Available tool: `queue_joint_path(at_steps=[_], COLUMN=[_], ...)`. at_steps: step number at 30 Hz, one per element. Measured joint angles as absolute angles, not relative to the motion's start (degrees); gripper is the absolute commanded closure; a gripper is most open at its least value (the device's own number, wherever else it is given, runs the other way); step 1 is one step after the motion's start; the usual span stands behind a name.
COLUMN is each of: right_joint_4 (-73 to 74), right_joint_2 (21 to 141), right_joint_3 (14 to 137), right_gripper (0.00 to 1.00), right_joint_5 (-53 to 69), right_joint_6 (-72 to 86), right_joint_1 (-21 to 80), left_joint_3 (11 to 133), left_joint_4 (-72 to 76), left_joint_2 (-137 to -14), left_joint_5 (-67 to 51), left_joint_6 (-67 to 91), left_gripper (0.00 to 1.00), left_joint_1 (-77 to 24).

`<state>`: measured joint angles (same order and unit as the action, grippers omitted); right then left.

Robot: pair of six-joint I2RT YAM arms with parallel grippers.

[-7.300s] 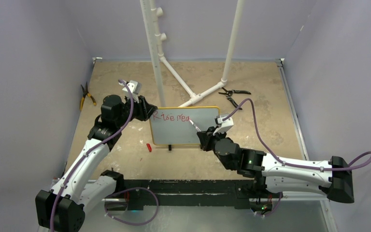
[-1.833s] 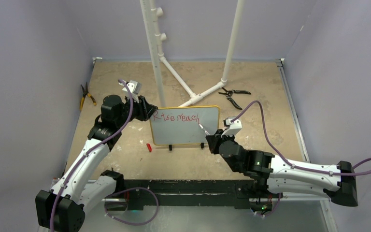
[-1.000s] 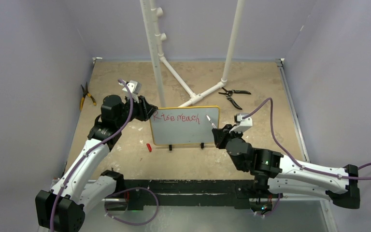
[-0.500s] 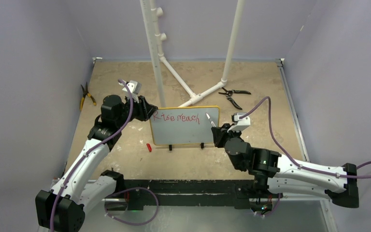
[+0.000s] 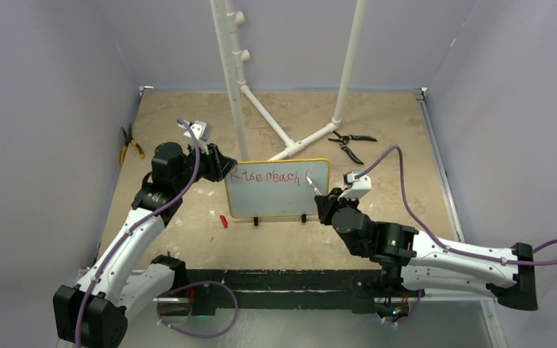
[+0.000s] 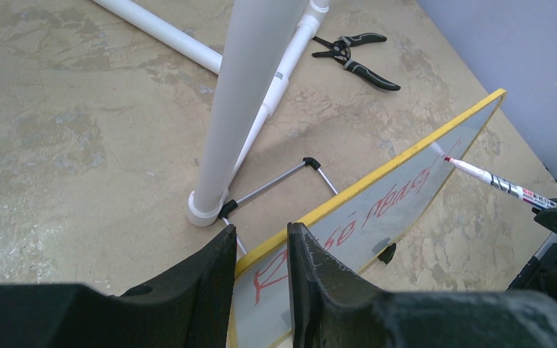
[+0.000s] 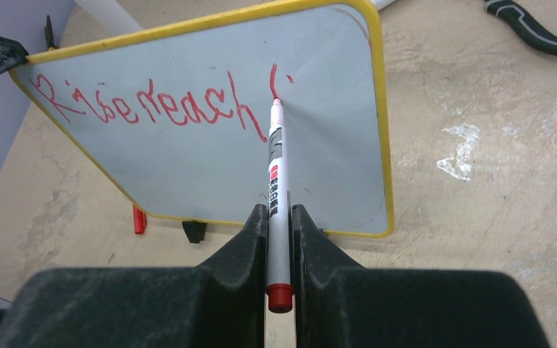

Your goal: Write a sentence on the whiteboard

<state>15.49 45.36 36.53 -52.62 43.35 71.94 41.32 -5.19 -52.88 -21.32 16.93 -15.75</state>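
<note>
The whiteboard point(image 5: 275, 197), white with a yellow frame, stands upright mid-table. My left gripper point(image 5: 225, 167) is shut on its upper left edge; the yellow frame runs between the fingers point(image 6: 312, 268) in the left wrist view. The sentence point(image 7: 145, 105) in red reads "Rise reach", with a short curved stroke after it. My right gripper point(image 7: 279, 210) is shut on a white marker point(image 7: 277, 170) with a red end. The marker's tip touches the whiteboard point(image 7: 210, 167) at the foot of that stroke. From above, the right gripper point(image 5: 321, 199) sits at the board's right side.
A white pipe frame point(image 5: 232, 72) rises just behind the board, its foot point(image 6: 207, 206) close to my left fingers. Black pliers point(image 5: 352, 141) lie at the back right, yellow-handled pliers point(image 5: 127, 145) at the far left. A red cap point(image 5: 223, 220) lies in front of the board.
The writing grew from "Rise rea" to "Rise reach". My right gripper moved a little right along the board and the marker laid a short stroke after "reach". The left arm held still.
</note>
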Motion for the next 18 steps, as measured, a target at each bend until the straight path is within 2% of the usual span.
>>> queue_joint_path(at_steps=[18], right_joint_4=[21.74], right_joint_2=[46.3], right_joint_3=[36.53], right_gripper=[1.0], right_joint_5=[-46.72], right_joint_6=[48.64], right_joint_1=[71.94], left_joint_3=[41.32], left_joint_4=[-5.21], left_joint_2=[-52.82], left_joint_5=[-21.47], left_joint_6=[16.95], left_gripper=[0.7], left_joint_1=[-15.75])
